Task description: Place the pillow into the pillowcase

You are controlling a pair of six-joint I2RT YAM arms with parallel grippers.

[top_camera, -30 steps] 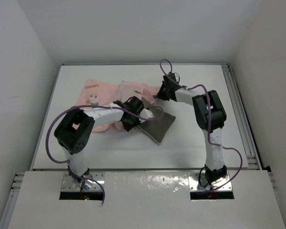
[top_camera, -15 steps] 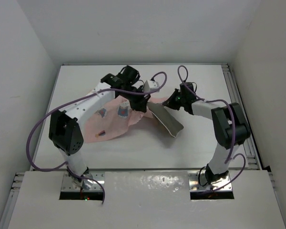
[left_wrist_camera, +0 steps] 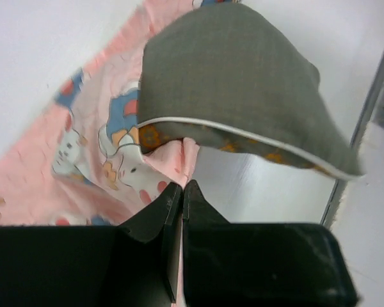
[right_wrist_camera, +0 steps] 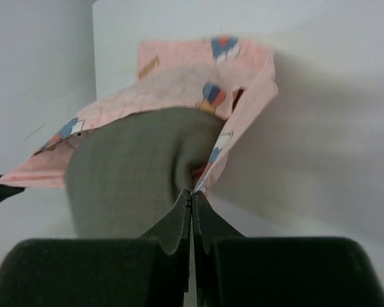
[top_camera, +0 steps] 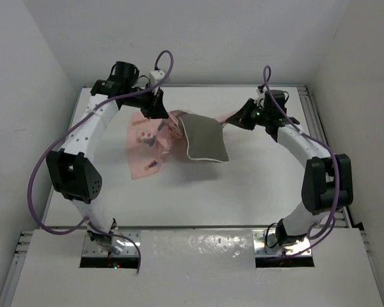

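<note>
From above, the left gripper (top_camera: 155, 110) and right gripper (top_camera: 239, 119) are at the far side of the table (top_camera: 256, 185), well apart, with the pink pillowcase (top_camera: 144, 147) strung between them. The rest of the case trails toward the left. The pillow (top_camera: 203, 137) lies between the grippers. Most of its grey face is bare and only its far edge reaches the pink cloth.

On the left wrist, the fingers are pressed together with no gap, pinching a fold of the case at their tips. The pillow's piped edge (left_wrist_camera: 243, 134) hangs above and beyond them, over the cloth rather than inside it.

On the right wrist, the fingers are likewise fully closed on the case's edge (right_wrist_camera: 208, 169). Here a pink layer arches over the grey pillow (right_wrist_camera: 128, 173), so one corner seems to sit in the mouth.

The pinches are narrow and the cloth is thin, so a hard tug apart could pull an edge free. If either gripper holds both layers, the mouth stays shut on that side and the pillow will ride on top. The pillow is barely in, so raising or shaking the case could tip it back out onto the table.
</note>
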